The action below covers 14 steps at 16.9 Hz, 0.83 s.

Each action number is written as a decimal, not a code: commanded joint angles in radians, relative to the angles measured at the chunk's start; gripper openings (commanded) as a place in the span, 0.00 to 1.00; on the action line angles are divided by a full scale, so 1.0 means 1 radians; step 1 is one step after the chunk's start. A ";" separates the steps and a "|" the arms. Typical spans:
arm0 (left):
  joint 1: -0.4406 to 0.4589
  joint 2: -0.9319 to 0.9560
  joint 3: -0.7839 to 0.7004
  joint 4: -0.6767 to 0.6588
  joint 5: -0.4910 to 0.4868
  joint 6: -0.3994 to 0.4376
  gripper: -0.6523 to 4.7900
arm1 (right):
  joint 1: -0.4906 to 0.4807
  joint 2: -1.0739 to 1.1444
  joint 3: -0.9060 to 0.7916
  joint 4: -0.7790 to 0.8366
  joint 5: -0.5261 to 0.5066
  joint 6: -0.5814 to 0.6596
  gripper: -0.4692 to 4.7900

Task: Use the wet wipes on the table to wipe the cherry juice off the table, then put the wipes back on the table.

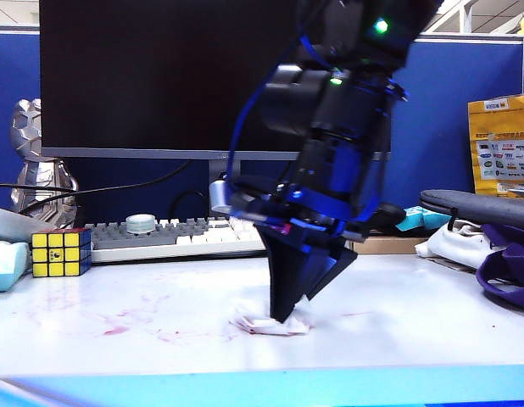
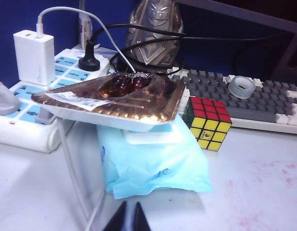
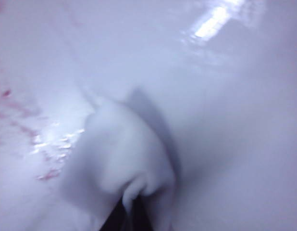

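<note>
Right gripper (image 1: pixel 283 315), black and wedge-shaped, points down at a slant near the desk's front edge, its tips closed on the wipe (image 1: pixel 270 323) and pressing it to the desk (image 1: pixel 415 339). In the right wrist view the gripper (image 3: pixel 130 214) pinches a soft fold of the wipe (image 3: pixel 124 159), which bulges ahead of the tips as a limp, rounded white wad; edges are blurred. The juice (image 1: pixel 118 329) lies from the wipe toward the desk's left end, along the front edge: thin pink streaks and small blotches on a glossy, hard white surface, the nearest flecks just beside the wipe. The streaks' long run follows the front edge, so the coming stroke probably goes that way. The wipe's rim shows a faint pink tinge. Left gripper (image 2: pixel 129 219) hangs closed and empty over the left end, well apart from the wipe, so the right arm is nearer. A cube (image 1: pixel 60 252) stands behind the stains.
</note>
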 commanded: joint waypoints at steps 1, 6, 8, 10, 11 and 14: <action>-0.001 -0.003 0.000 0.006 0.002 0.005 0.17 | -0.126 0.019 -0.015 -0.123 0.231 0.057 0.09; -0.001 -0.003 0.000 0.006 0.002 0.004 0.17 | -0.299 0.017 -0.014 -0.136 0.175 0.047 0.09; -0.001 -0.003 0.000 0.006 0.002 0.004 0.17 | -0.269 0.017 -0.014 -0.163 0.050 0.040 0.09; -0.001 -0.003 0.000 0.006 0.002 0.005 0.17 | -0.179 0.017 -0.014 -0.168 -0.066 0.035 0.09; -0.001 -0.003 0.000 0.006 0.002 0.005 0.17 | -0.126 0.017 -0.014 -0.149 -0.133 0.014 0.09; -0.001 -0.003 0.000 0.006 0.002 0.004 0.17 | -0.020 0.017 -0.014 -0.090 -0.096 0.050 0.09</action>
